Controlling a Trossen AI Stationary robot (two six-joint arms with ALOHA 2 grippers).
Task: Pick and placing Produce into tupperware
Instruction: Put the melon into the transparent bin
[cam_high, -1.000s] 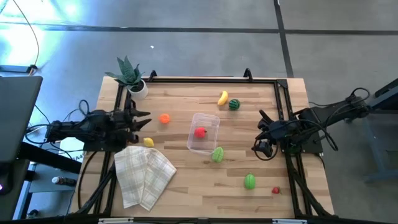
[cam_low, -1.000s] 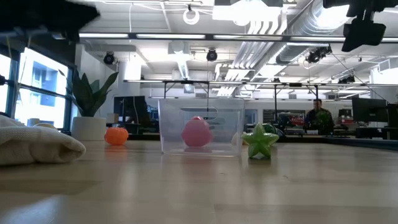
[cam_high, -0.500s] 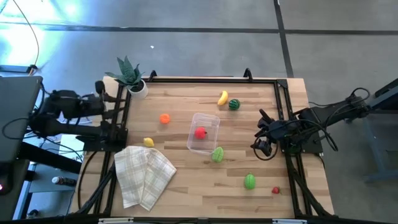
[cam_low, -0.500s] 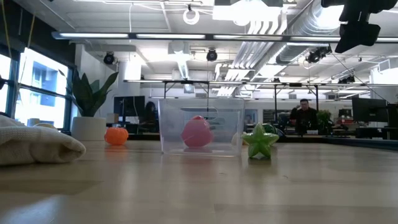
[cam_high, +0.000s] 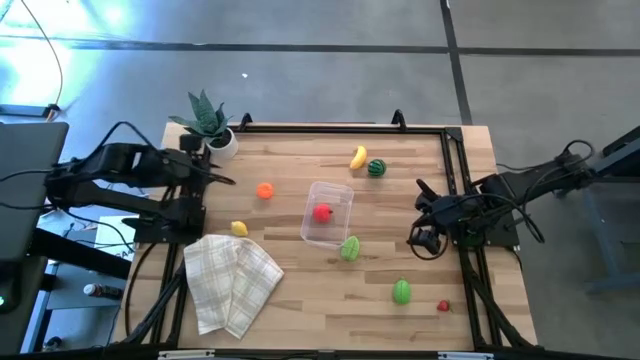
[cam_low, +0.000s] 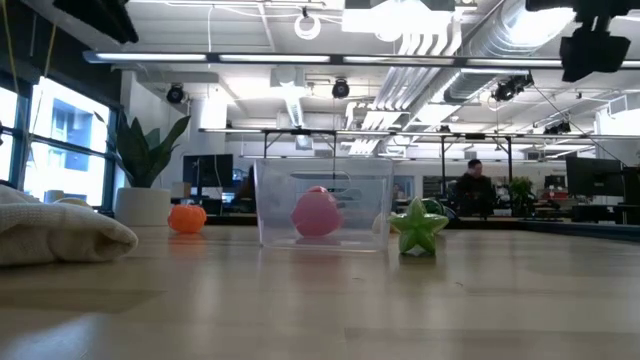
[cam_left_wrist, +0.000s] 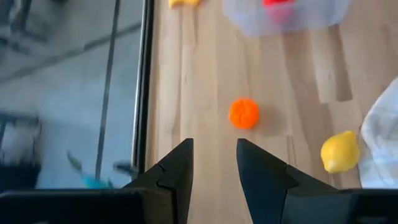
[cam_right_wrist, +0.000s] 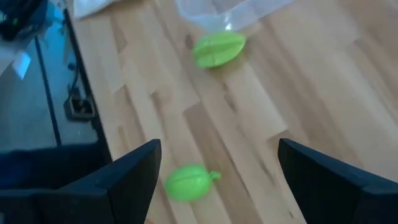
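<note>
The clear tupperware (cam_high: 330, 215) (cam_low: 324, 203) stands mid-table with a red fruit (cam_high: 322, 212) inside. The other produce lies loose on the wood: an orange fruit (cam_high: 264, 190) (cam_left_wrist: 244, 114), a yellow lemon (cam_high: 239, 228) (cam_left_wrist: 340, 151), a yellow banana (cam_high: 358, 157), a dark striped green melon (cam_high: 376, 168), a light green star fruit (cam_high: 350, 248) (cam_right_wrist: 218, 48), a green fruit (cam_high: 401, 291) (cam_right_wrist: 187, 183) and a small red one (cam_high: 443, 306). My left gripper (cam_high: 222, 180) (cam_left_wrist: 214, 144) hovers narrowly open at the left edge, pointing toward the orange fruit. My right gripper (cam_high: 418, 228) (cam_right_wrist: 219, 147) hangs wide open above the right side.
A checked folded cloth (cam_high: 232, 280) lies at the near left beside the lemon. A potted plant (cam_high: 208, 122) stands in the far left corner. A black rail (cam_high: 455, 180) frames the table's edges. Bare wood lies between the tupperware and my right gripper.
My left arm drew back off the table's left edge and up, then swung out again toward the far left; its gripper now points at the orange fruit. The produce and the tupperware have stayed put.
</note>
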